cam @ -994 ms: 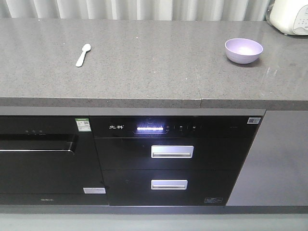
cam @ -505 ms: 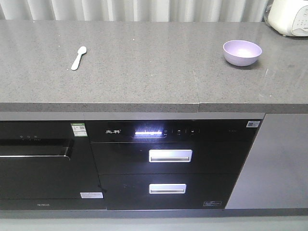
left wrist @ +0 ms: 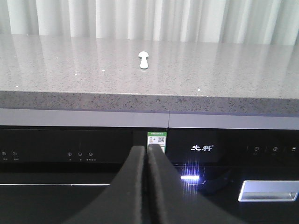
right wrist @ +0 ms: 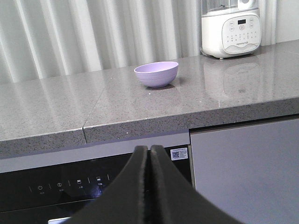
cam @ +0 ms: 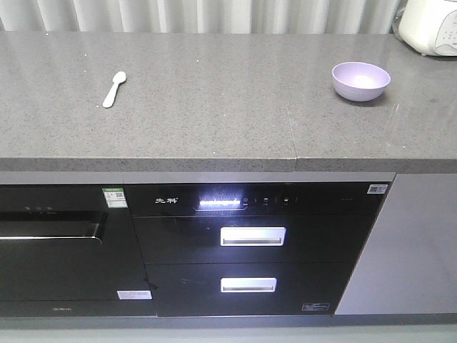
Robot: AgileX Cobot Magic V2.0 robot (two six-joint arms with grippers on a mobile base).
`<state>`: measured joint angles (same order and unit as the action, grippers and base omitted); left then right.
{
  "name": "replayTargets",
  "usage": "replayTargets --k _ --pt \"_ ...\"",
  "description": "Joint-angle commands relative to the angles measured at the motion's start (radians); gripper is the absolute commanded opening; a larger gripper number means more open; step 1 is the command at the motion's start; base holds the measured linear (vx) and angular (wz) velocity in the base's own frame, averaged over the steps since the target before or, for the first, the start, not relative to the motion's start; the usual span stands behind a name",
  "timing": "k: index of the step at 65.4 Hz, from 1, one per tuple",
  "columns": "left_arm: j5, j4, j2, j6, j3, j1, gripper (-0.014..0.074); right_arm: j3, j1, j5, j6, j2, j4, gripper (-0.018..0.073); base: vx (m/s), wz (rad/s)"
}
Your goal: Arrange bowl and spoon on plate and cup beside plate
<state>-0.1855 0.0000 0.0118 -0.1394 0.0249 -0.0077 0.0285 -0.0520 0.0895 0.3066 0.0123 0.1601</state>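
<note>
The grey speckled stone desk (cam: 214,107) lies bare across its wide middle, between the small whitish plastic spoon (cam: 114,88) lying flat at the left and the round lavender bowl (cam: 360,80) at the right, the two well apart. The only tall obstacle is the white kitchen appliance (cam: 428,25) at the far right corner, just behind the bowl, while the pale pleated curtain (cam: 214,14) closes off the desk's back edge.

I'm looking down from the front view, high and set back, onto the table (cam: 214,107) and the appliance fronts (cam: 250,243) below. Left wrist camera is sitting low, about table-edge height, facing the spoon (left wrist: 143,59) over the left hand (left wrist: 146,149). Right wrist camera is facing the bowl (right wrist: 156,73) likewise. Front view is covering both.
</note>
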Motion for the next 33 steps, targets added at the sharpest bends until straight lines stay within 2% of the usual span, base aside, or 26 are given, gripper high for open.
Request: replayTargets --k 1,33 --pt "0.07 0.0 0.006 -0.01 0.031 -0.005 -0.0006 0.0 -0.003 -0.069 -0.001 0.006 0.009 0.0015 0.03 0.0" --pt "0.07 0.0 0.006 -0.01 0.031 -0.005 -0.0006 0.0 -0.003 -0.069 -0.001 0.006 0.009 0.0015 0.03 0.0"
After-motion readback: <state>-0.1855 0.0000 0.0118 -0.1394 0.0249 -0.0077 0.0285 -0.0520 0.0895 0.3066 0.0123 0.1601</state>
